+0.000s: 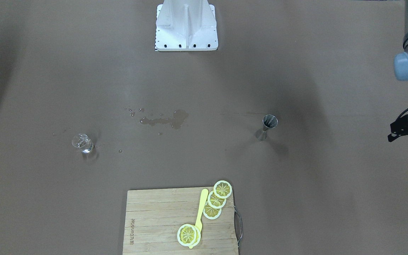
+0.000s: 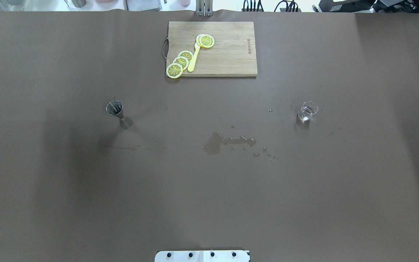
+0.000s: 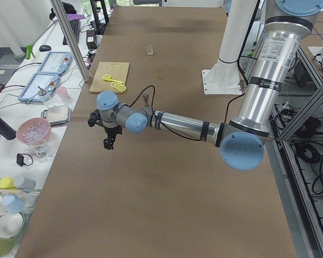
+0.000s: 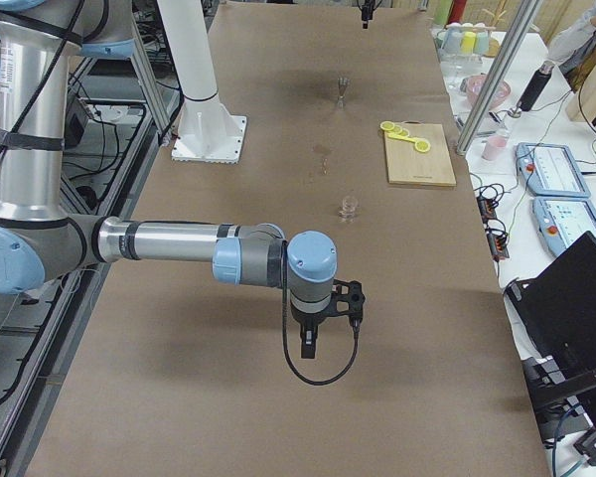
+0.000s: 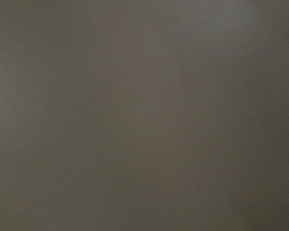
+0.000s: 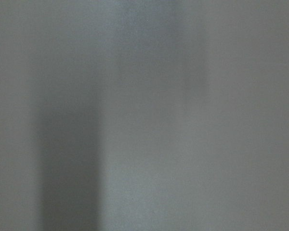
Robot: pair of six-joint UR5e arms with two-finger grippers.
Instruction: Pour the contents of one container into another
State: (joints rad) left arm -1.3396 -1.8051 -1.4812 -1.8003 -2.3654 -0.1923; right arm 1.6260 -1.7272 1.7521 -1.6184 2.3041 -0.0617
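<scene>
The jigger (image 2: 115, 108), at nine o'clock from the puddle (image 2: 216, 142), should stay put. The glass (image 2: 307, 111), at two o'clock, wants a low, level grip. The left gripper (image 3: 109, 142) and right gripper (image 4: 311, 348) hang empty, far off. How wide they are open, I cannot tell.
</scene>
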